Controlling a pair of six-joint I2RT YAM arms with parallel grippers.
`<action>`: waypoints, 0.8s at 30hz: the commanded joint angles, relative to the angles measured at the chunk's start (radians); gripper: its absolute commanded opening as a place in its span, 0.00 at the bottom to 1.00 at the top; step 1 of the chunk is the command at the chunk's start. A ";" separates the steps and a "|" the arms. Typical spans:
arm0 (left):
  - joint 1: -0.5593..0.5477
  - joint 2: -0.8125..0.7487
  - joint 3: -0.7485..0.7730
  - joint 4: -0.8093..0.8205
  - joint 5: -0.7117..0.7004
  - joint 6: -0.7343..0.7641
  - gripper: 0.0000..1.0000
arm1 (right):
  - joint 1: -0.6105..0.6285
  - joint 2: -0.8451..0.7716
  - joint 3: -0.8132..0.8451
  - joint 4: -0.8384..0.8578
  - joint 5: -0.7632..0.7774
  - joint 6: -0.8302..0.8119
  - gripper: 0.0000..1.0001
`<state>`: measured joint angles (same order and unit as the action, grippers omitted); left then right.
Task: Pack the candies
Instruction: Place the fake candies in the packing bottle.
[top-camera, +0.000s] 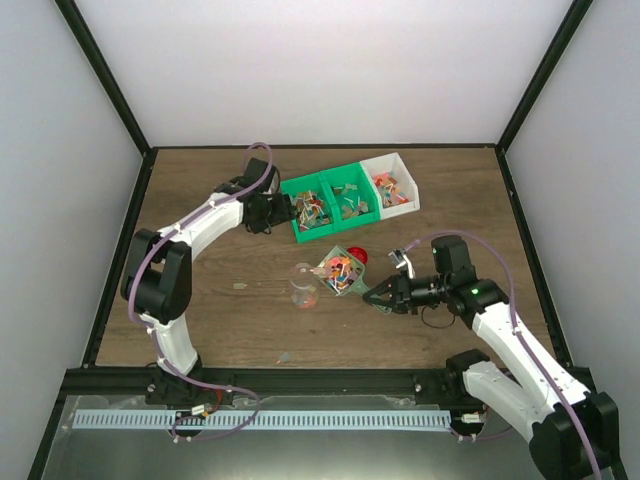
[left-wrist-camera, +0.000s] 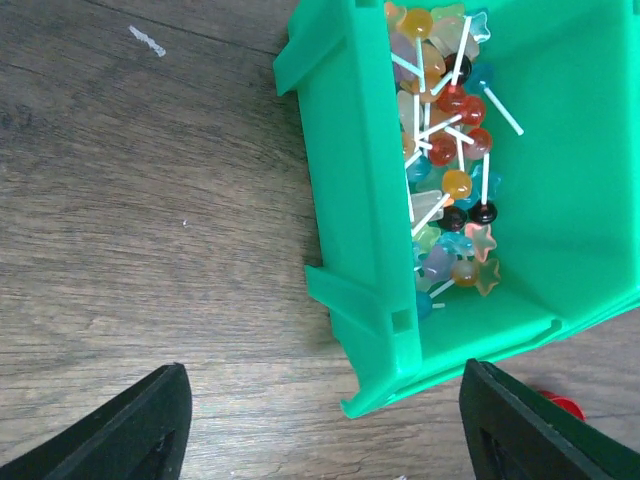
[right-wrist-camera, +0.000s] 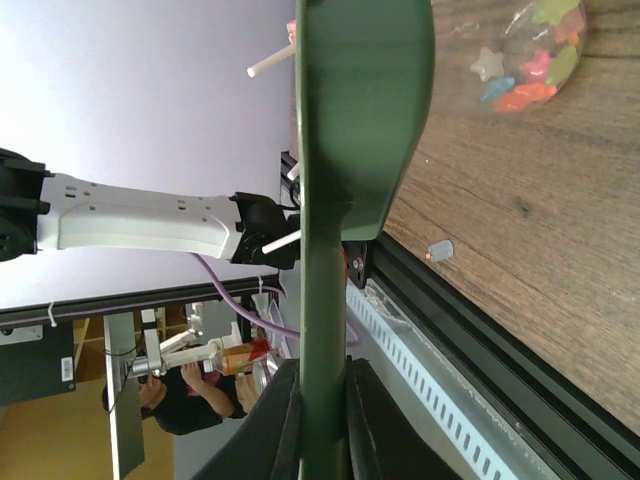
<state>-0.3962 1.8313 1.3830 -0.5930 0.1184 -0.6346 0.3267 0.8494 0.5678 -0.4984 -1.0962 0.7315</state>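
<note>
Candies (top-camera: 312, 209) fill the green bins (top-camera: 300, 232) and the white bin (top-camera: 403, 171) at the back; in the left wrist view they are lollipops and star sweets (left-wrist-camera: 450, 190) inside the green bin (left-wrist-camera: 350, 200). My left gripper (top-camera: 284, 210) stands open at that bin's left corner, holding nothing, one finger (left-wrist-camera: 140, 430) on each side of the corner. My right gripper (top-camera: 373, 296) is shut on the handle of the green scoop (top-camera: 340, 272), which is loaded with candies. The scoop (right-wrist-camera: 360, 100) hangs beside a clear jar (top-camera: 303, 285) that has some sweets (right-wrist-camera: 535, 60) in it.
A round red lid (top-camera: 357, 255) lies behind the scoop, between it and the bins. A small grey scrap (right-wrist-camera: 438, 250) sits on the wood near the table's front rail (right-wrist-camera: 480, 330). Black frame posts border the table on both sides.
</note>
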 joint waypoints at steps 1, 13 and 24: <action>0.008 -0.045 -0.003 0.046 0.003 0.009 0.77 | 0.037 -0.016 0.065 -0.051 0.049 -0.003 0.01; 0.018 -0.057 -0.036 0.056 -0.016 0.007 0.77 | 0.067 0.032 0.163 -0.171 0.097 -0.081 0.01; 0.030 -0.063 -0.047 0.053 -0.031 0.006 0.76 | 0.102 0.089 0.243 -0.276 0.152 -0.167 0.01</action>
<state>-0.3725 1.7966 1.3533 -0.5552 0.0967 -0.6277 0.4023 0.9291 0.7414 -0.7280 -0.9634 0.6197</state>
